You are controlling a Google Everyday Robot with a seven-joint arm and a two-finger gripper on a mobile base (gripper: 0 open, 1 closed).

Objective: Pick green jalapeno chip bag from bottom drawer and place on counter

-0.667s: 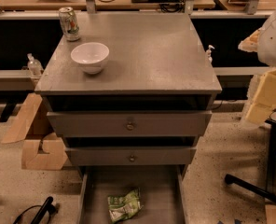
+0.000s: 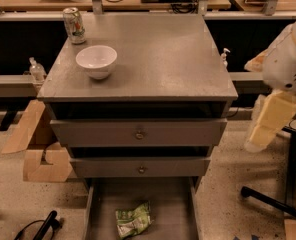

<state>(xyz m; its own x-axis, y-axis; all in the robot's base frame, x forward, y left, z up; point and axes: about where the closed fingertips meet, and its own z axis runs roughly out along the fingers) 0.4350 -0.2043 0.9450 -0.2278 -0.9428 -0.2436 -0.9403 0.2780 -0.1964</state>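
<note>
The green jalapeno chip bag (image 2: 133, 219) lies crumpled in the open bottom drawer (image 2: 178, 209), left of the tray's middle. The counter (image 2: 158, 59) is the grey cabinet top above it. My gripper (image 2: 269, 121), a cream-coloured piece under the white arm (image 2: 288, 59), hangs at the right of the cabinet at about the height of the top drawer. It is well apart from the bag and holds nothing that I can see.
A white bowl (image 2: 96, 60) and a green-and-white soda can (image 2: 74, 25) stand on the counter's left. Two shut drawers with knobs (image 2: 139, 133) sit above the open one. Cardboard pieces (image 2: 40, 154) lie at the left, a black stand leg (image 2: 273, 199) at the right.
The arm and gripper have shifted slightly down and to the left. The bag, bowl and can have not moved.
</note>
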